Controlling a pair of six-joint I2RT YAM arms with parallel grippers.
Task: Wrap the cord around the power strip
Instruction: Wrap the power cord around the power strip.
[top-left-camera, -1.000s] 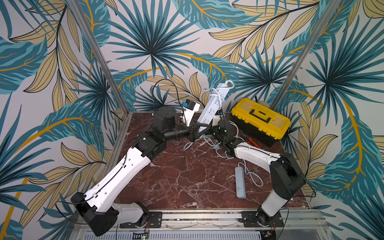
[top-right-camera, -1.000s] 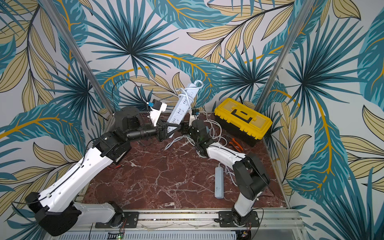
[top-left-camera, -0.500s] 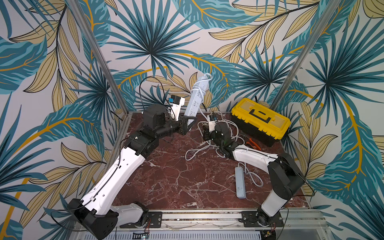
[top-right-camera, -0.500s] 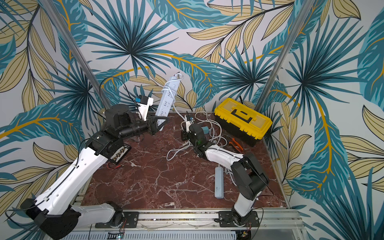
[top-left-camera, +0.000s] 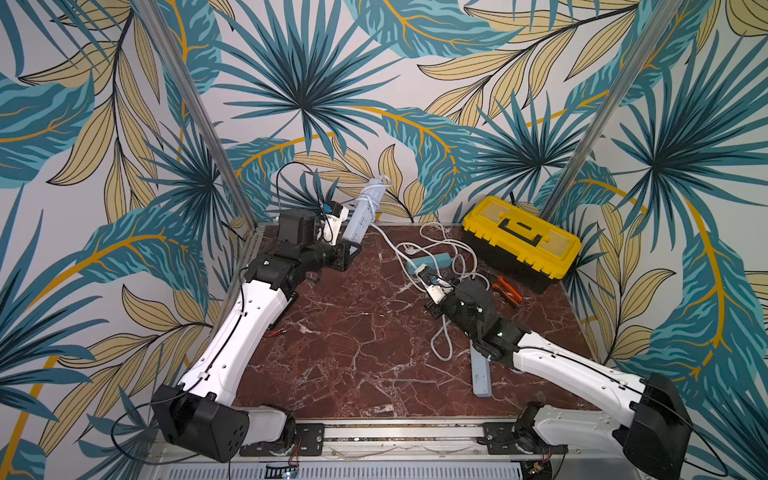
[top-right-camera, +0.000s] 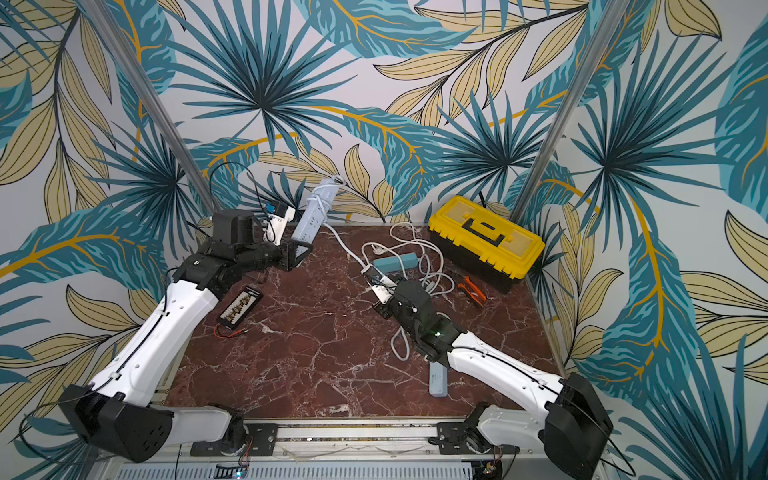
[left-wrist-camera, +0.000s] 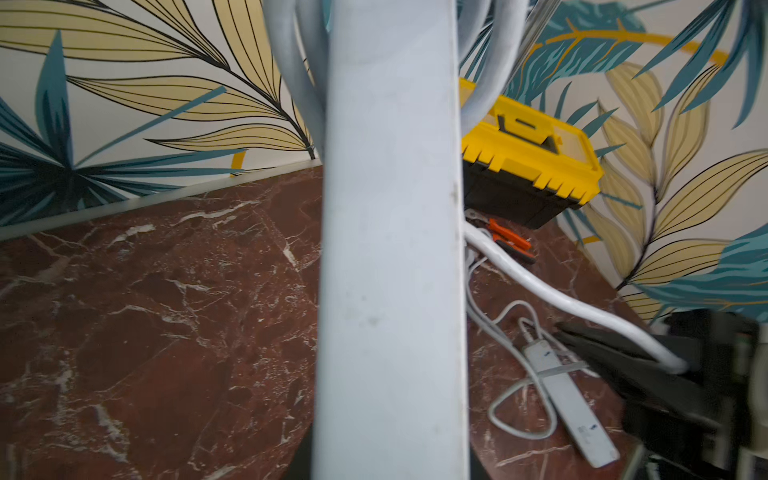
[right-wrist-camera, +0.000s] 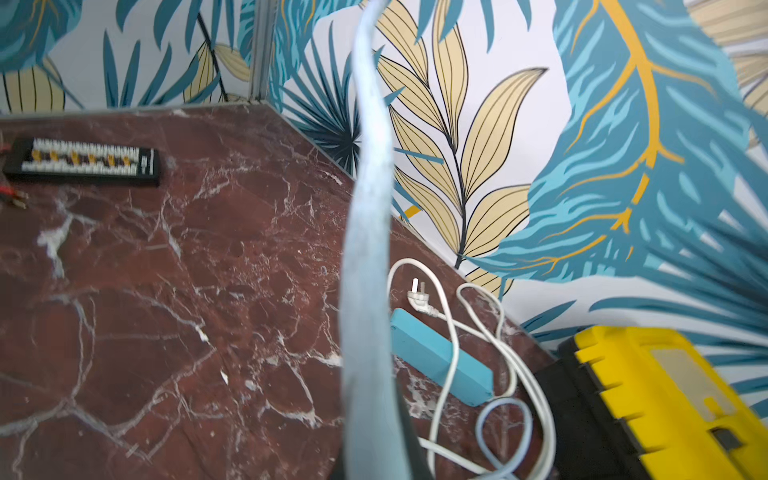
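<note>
My left claw (top-left-camera: 351, 249) clamps the power strip (top-left-camera: 364, 212) by its lower end. Its long axis tilts up toward the back wall. The cord (top-left-camera: 388, 242) slants down to my right claw (top-left-camera: 417, 272), apparently pinched shut on it mid-counter, so I judge the right arm carries the next loop.

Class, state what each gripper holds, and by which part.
Left gripper: pale grey plastic power strip, by its lower end. Right gripper: the strip's white cord, partway along its loose stretch.

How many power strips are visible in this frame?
3. A grey strip raised in the left gripper; a teal strip on the table by the toolbox; another grey strip flat under the right arm. None seems hidden.
</note>
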